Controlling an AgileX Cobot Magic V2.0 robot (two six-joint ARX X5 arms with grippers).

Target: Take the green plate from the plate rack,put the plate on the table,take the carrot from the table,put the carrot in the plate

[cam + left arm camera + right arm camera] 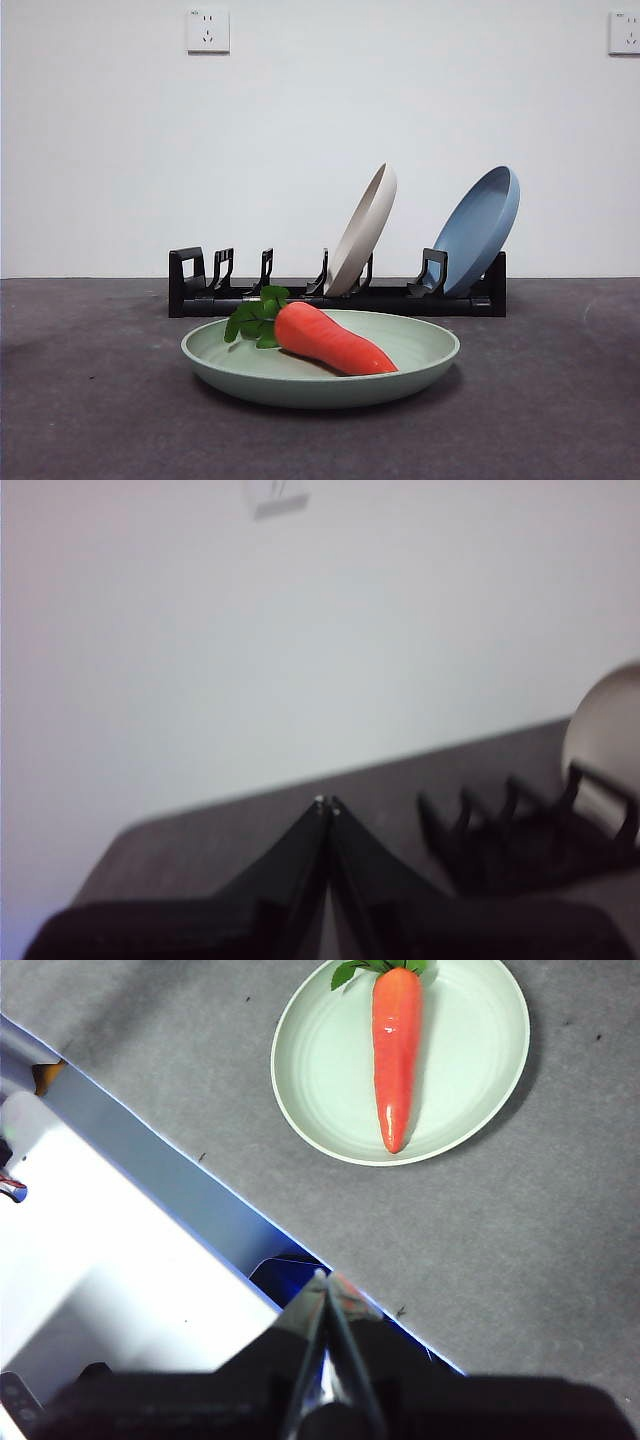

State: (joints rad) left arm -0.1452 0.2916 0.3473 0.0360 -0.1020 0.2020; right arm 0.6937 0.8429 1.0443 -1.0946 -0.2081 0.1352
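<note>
Orange carrot [330,340], green leaf tuft, lies in pale green plate [420,368] on worktop [560,400]. Right claw [327,1282] closed, empty, well apart. Left claw [327,804] seemingly closed, blurry.

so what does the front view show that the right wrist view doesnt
Only the front view shows the plate rack, with the cream plate and the blue plate leaning in its slots, and two wall sockets behind.

Only the right wrist view shows the right end effector, jaws shut, and the table's edge with a white and blue surface beyond it.

Both show the carrot lying in the green plate on the grey table, with its leaves at one end.
</note>
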